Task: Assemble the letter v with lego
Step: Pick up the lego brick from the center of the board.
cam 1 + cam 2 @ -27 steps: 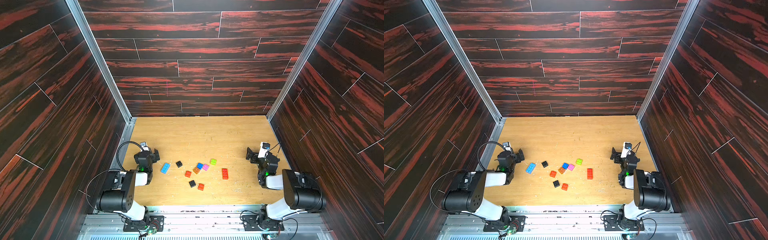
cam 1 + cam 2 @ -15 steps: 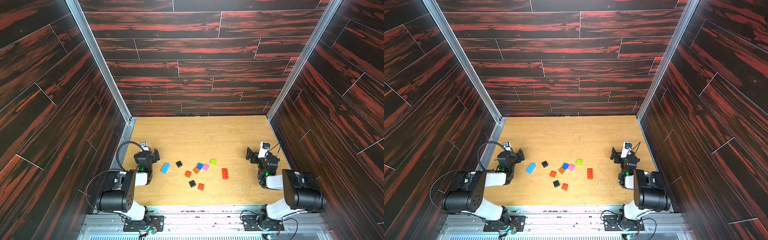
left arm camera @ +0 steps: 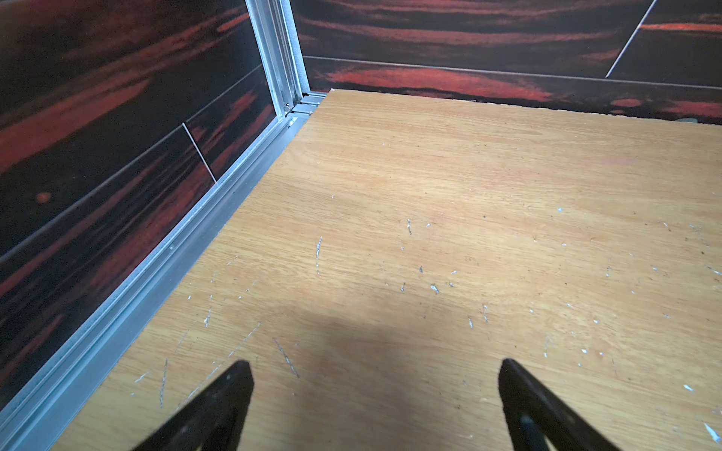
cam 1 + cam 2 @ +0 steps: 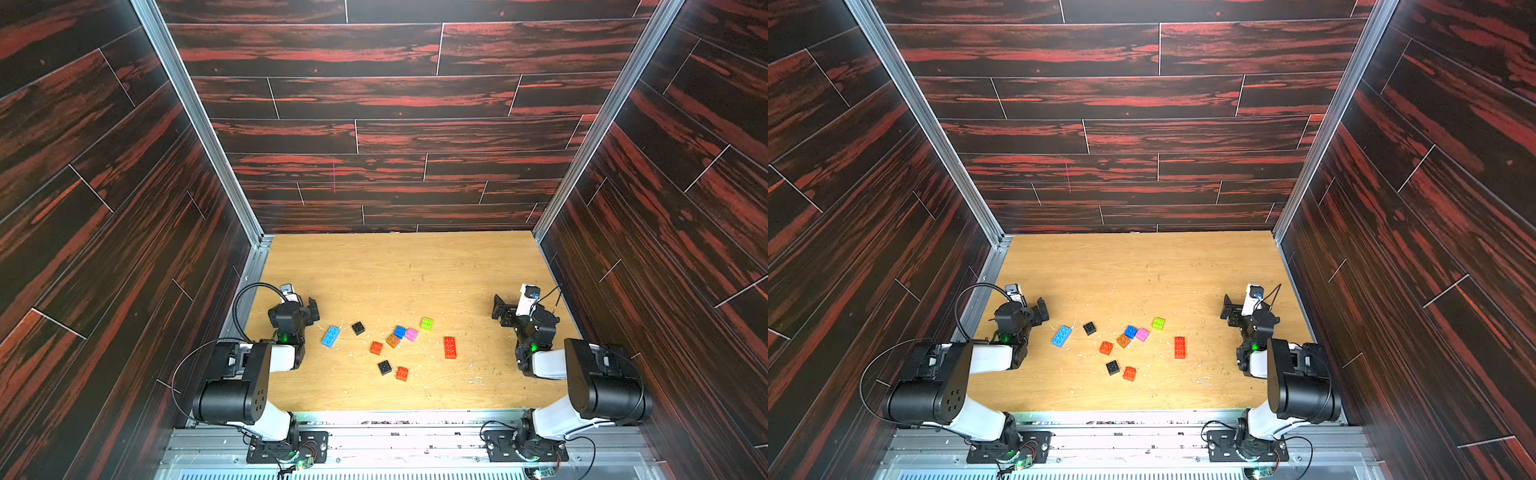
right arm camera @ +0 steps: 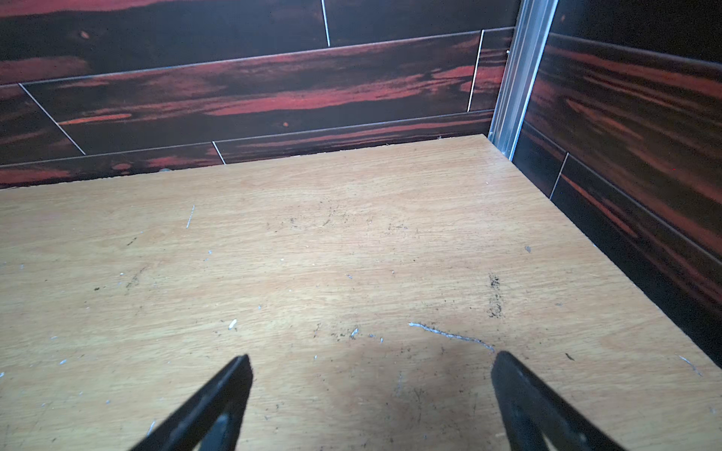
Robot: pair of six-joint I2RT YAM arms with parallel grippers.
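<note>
Lego bricks (image 4: 392, 340) lie loose and unjoined mid-table (image 4: 415, 270), from the long light-blue brick (image 4: 331, 336) across to the long red brick (image 4: 449, 347). Nothing has shifted in the last second. The left gripper (image 3: 374, 365) and right gripper (image 5: 371, 357) sit well apart from the bricks, jaws spread wide and empty. In my judgement, assembly has not begun.
</note>
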